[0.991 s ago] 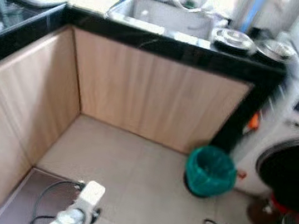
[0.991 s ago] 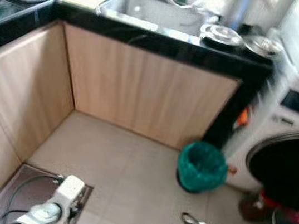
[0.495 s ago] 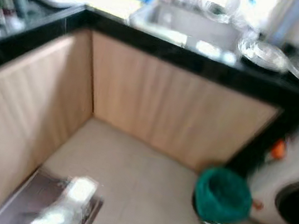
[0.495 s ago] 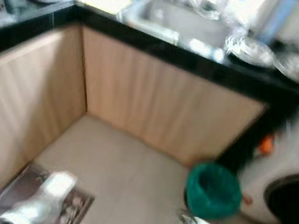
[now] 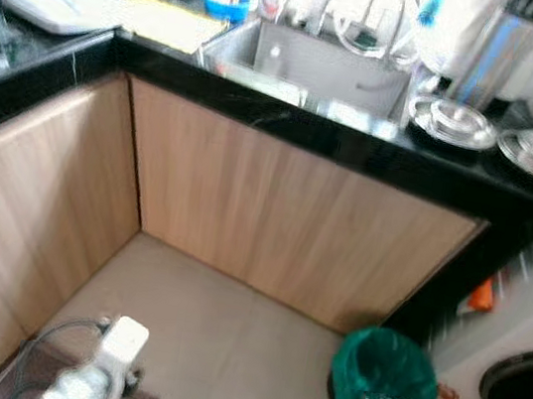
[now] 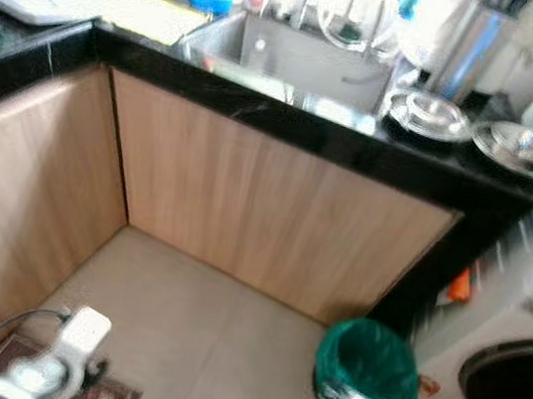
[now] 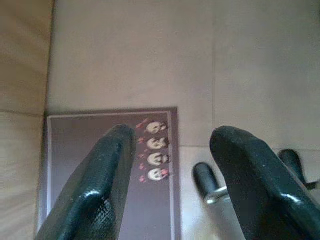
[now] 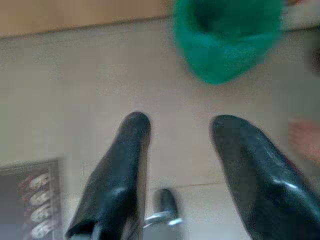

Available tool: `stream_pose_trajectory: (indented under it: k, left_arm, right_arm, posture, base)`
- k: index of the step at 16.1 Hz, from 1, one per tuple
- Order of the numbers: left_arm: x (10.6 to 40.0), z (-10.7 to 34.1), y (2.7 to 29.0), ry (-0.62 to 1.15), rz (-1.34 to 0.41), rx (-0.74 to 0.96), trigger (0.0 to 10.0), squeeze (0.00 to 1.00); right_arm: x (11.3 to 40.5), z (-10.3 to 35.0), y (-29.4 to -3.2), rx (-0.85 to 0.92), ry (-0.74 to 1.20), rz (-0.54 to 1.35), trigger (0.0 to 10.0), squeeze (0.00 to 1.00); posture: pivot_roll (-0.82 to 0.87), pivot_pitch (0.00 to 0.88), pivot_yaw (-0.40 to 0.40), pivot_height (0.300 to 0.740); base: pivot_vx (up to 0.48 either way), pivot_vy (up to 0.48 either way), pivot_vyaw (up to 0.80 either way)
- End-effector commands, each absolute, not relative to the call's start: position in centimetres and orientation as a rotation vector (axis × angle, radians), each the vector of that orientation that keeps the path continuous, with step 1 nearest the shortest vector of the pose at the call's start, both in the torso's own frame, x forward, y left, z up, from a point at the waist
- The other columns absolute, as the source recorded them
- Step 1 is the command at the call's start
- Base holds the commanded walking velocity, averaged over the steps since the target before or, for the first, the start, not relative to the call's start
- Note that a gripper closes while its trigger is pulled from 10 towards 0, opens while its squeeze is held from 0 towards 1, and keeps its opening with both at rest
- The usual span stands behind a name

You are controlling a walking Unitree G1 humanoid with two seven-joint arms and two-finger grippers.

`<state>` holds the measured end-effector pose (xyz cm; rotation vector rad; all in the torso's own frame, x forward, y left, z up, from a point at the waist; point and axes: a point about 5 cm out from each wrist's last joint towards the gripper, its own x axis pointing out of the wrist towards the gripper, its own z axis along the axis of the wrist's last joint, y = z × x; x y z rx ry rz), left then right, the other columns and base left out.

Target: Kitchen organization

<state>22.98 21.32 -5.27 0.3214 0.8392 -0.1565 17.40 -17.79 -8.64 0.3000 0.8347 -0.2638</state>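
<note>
**While the camera lifts, both claws hang empty**

Since a second ago the view has tilted up, so the sink and black table sit fuller in frame. The left claw gapes wide over the dark mat; the right claw spreads wide above floor near the green bin.

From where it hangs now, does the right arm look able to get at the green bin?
Probably yes: the right gripper hangs open and empty just beside the green bin, with bare floor between them.
</note>
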Motion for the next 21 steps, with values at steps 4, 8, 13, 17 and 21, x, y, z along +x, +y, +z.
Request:
stream_pose_trajectory:
  k: [4, 8, 13, 17, 21]
  left_arm:
    - [22.8, -6.1, 16.7, 0.824, -0.223, 0.292, 10.0, 0.00]
    - [23.6, -5.6, 16.6, 0.813, -0.227, 0.295, 10.0, 0.00]
    - [23.5, -5.6, 16.9, 0.817, -0.230, 0.302, 10.0, 0.00]
    - [23.5, -5.6, 17.2, 0.820, -0.227, 0.302, 10.0, 0.00]
    - [23.6, -5.6, 16.8, 0.820, -0.227, 0.296, 10.0, 0.00]
  right_arm:
    - [16.3, -9.0, -19.0, 0.274, 0.865, -0.293, 10.0, 0.00]
    - [16.2, -9.1, -18.9, 0.272, 0.867, -0.290, 10.0, 0.00]
    - [15.9, -9.1, -19.0, 0.267, 0.872, -0.289, 10.0, 0.00]
    - [16.0, -9.1, -19.0, 0.266, 0.873, -0.293, 10.0, 0.00]
    - [16.0, -9.1, -19.2, 0.273, 0.872, -0.302, 10.0, 0.00]
  posture:
    - [0.04, 0.000, -0.078, 0.740]
    - [0.04, 0.000, -0.077, 0.740]
    - [0.03, 0.000, -0.076, 0.740]
    - [0.03, 0.000, -0.076, 0.740]
    - [0.03, 0.000, -0.075, 0.740]
  base:
    - [0.326, 0.000, 0.00]
    - [0.326, 0.000, 0.00]
    - [0.323, 0.000, 0.00]
    - [0.323, 0.000, 0.00]
    - [0.324, 0.000, 0.00]
